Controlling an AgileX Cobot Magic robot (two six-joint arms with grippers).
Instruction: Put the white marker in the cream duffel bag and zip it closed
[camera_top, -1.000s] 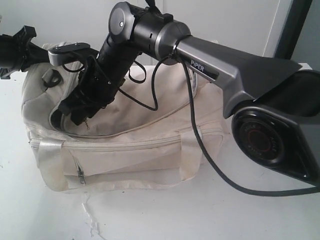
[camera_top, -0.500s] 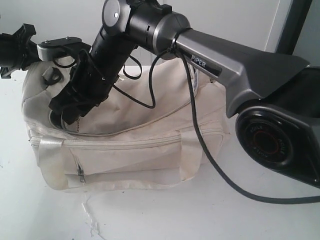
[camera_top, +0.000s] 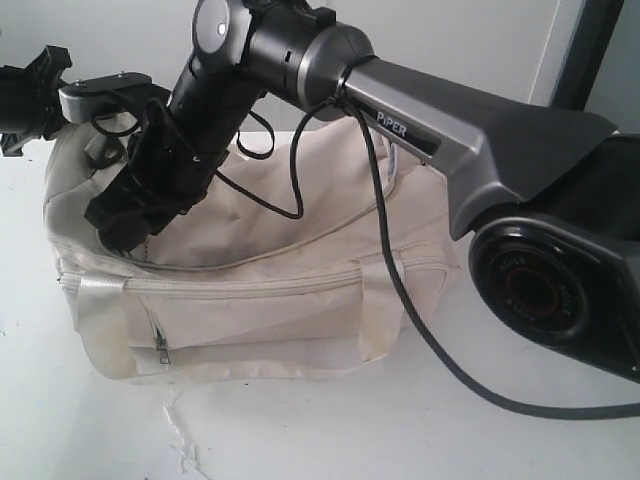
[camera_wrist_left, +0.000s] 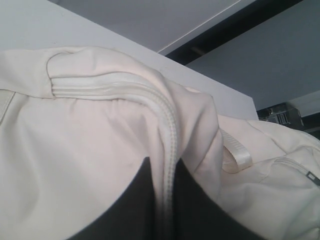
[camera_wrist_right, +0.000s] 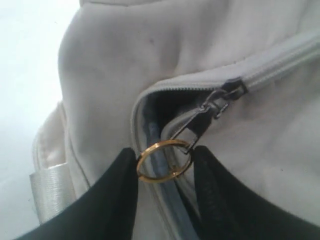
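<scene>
Although the slim white marker shows in none of the views, the large, soft cream duffel bag (camera_top: 300, 310) is almost zipped, so I judge the pen to be inside it and cannot confirm more. In the right wrist view the bag's main zip stops just short of its end. Only a short, dark-lined gap (camera_wrist_right: 157, 107) is left ahead of the small metal slider (camera_wrist_right: 229, 90).

From that slider hangs a silver metal pull tab (camera_wrist_right: 197, 122), and on the tab a thin gold ring (camera_wrist_right: 163, 161). The right gripper (camera_wrist_right: 164, 156) is closed on this ring, one black finger touching each side.

In the exterior view the gripper sits at about ten o'clock on the bag's top. Over the last second it has travelled there from nearer the middle, moving toward nine o'clock and drawing the zip with it. Judging by that, the closing step is nearly done and only a short pull remains.

The left gripper (camera_wrist_left: 164, 175) is clamped on a fold of cream fabric and zip tape at the bag's nine o'clock end, which likely braces the bag against the pull.

Farther out, the small front-pocket zip pull (camera_top: 160, 348) hangs at seven o'clock. A cream webbing handle (camera_top: 378, 300) lies down the front at five o'clock, and a thin black cable (camera_top: 400, 300) trails off the right arm toward four o'clock across the plain white table (camera_top: 400, 440).
</scene>
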